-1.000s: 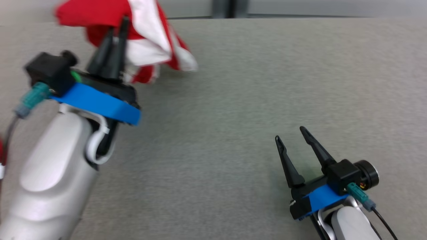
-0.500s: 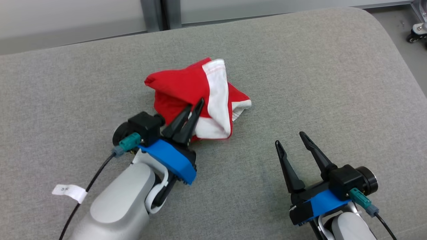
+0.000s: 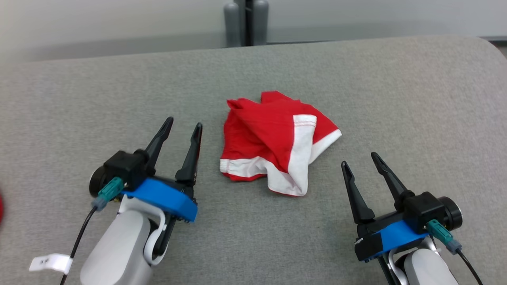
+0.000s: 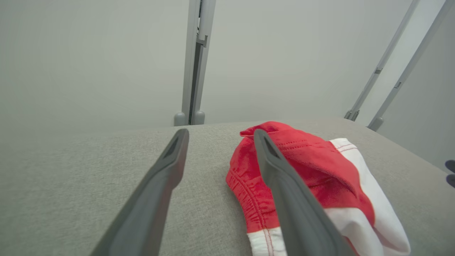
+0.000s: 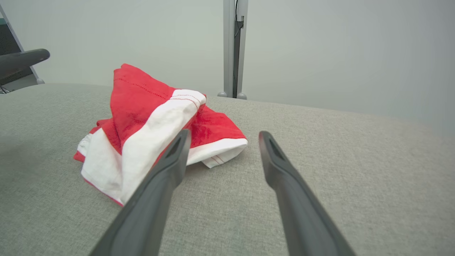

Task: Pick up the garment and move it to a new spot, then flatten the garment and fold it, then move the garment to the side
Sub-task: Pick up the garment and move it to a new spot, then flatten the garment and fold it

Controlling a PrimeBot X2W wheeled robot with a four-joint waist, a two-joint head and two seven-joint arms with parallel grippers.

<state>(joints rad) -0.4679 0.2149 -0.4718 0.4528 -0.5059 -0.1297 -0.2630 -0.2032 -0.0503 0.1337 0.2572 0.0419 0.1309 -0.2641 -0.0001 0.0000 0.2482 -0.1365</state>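
Observation:
A red garment with white bands (image 3: 277,140) lies crumpled in a loose heap at the middle of the grey padded surface (image 3: 396,99). My left gripper (image 3: 184,124) stands open just left of it, apart from the cloth, with nothing between its fingers. In the left wrist view the garment (image 4: 312,170) lies to the right of the open left gripper (image 4: 218,135). My right gripper (image 3: 360,160) is open to the lower right of the heap. From the right wrist the garment (image 5: 149,117) sits ahead and left of the right gripper (image 5: 222,135).
The padded surface ends at a rounded far edge, with a grey upright post (image 3: 245,19) and pale wall panels behind it. A white cable tag (image 3: 51,262) hangs by my left forearm. A dark fingertip of the left gripper (image 5: 21,60) shows at the right wrist view's left edge.
My left gripper has let go of the garment, opened, and drawn back to the left. The garment now rests on the surface. The head camera has shifted; the right gripper stays open.

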